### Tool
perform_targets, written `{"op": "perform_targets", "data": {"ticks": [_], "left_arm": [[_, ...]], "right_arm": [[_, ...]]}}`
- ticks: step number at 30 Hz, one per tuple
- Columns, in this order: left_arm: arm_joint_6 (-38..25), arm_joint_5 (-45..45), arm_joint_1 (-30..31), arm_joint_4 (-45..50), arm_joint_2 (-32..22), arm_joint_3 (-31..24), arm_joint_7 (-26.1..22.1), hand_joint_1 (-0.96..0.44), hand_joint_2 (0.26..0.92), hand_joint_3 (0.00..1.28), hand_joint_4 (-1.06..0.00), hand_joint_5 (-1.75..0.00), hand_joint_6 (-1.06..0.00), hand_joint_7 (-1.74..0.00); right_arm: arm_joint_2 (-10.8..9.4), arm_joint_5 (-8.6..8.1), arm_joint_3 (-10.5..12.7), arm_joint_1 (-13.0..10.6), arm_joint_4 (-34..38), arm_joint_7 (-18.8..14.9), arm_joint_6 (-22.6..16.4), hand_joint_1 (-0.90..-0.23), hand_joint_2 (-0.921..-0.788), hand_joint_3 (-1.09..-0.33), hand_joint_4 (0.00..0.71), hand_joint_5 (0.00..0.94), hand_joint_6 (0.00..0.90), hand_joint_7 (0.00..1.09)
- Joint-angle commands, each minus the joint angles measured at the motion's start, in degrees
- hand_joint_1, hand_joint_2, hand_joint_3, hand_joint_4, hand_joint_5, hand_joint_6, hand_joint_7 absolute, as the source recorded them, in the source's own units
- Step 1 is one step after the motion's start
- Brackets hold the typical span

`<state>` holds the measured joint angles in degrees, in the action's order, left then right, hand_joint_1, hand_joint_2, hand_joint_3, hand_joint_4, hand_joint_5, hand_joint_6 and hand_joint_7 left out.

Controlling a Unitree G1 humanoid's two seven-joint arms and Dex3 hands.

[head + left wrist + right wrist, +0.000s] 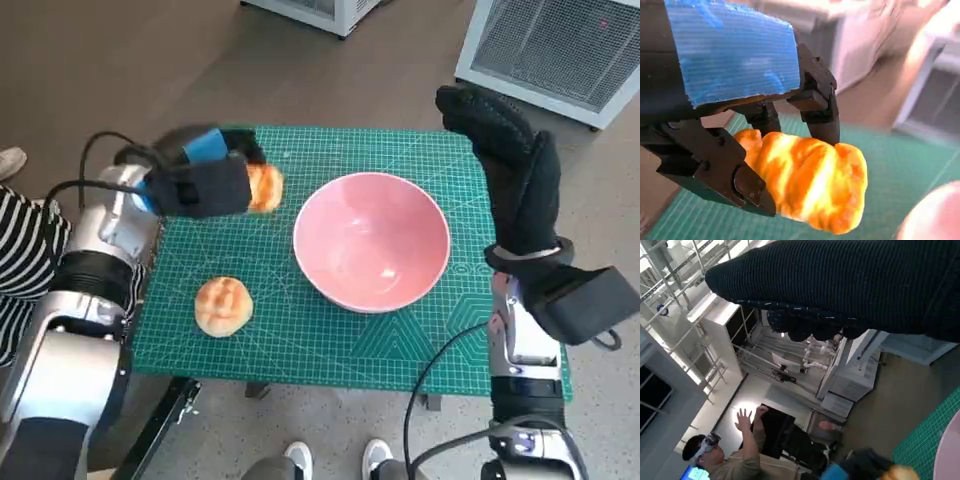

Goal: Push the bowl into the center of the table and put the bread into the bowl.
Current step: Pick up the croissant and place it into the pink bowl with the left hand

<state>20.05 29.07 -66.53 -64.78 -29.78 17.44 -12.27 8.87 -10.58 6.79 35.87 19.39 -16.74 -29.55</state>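
Bowl point(371, 240) sits near worktop point(300, 345) centre. Your left hand point(196, 184), fingers point(822, 112) clamped on the bread point(807, 179), hovers at bowl's nine o'clock; carry it over, release. Right hand point(520, 175) raised, fingers apart, empty.

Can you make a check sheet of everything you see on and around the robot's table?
Surface: green cutting mat with a grid covers the table.
Job's things: pink bowl near the middle, empty; long bread held above the mat.
Clutter: round bun on the mat near the front left.
Hands: left hand grips the long bread; right hand raised beside the bowl, holding nothing.
Cables: black cables on the left arm.
Surroundings: white machines beyond the table; a person waving.
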Motion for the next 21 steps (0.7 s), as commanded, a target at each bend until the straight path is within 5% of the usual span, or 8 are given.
{"op": "perform_targets", "data": {"ticks": [1, 11, 21], "left_arm": [[2.5, -2.3, -0.5, 5.0, -1.4, -2.3, 0.7, 0.00, 0.919, 0.03, -0.74, -1.03, -0.66, -1.21], [4.2, -4.9, 2.4, 17.0, -2.4, -5.8, 0.6, 0.00, 0.909, 0.02, -0.79, -1.00, -0.69, -1.16], [-0.7, -6.9, 6.6, 32.5, 1.3, -6.6, -1.6, 0.00, 0.905, 0.01, -0.81, -0.99, -0.70, -1.14]], "right_arm": [[0.3, -0.73, 0.2, -1.4, -0.4, -0.5, 1.1, -0.747, -0.921, -0.725, 0.191, 0.004, -0.001, 0.59], [0.8, -1.33, 0.5, -1.9, -0.9, -0.9, 1.3, -0.747, -0.921, -0.725, 0.191, 0.003, -0.001, 0.59], [1.2, -1.54, 0.8, -1.9, -0.7, -1.4, 1.4, -0.750, -0.921, -0.724, 0.191, 0.003, 0.000, 0.59]]}}
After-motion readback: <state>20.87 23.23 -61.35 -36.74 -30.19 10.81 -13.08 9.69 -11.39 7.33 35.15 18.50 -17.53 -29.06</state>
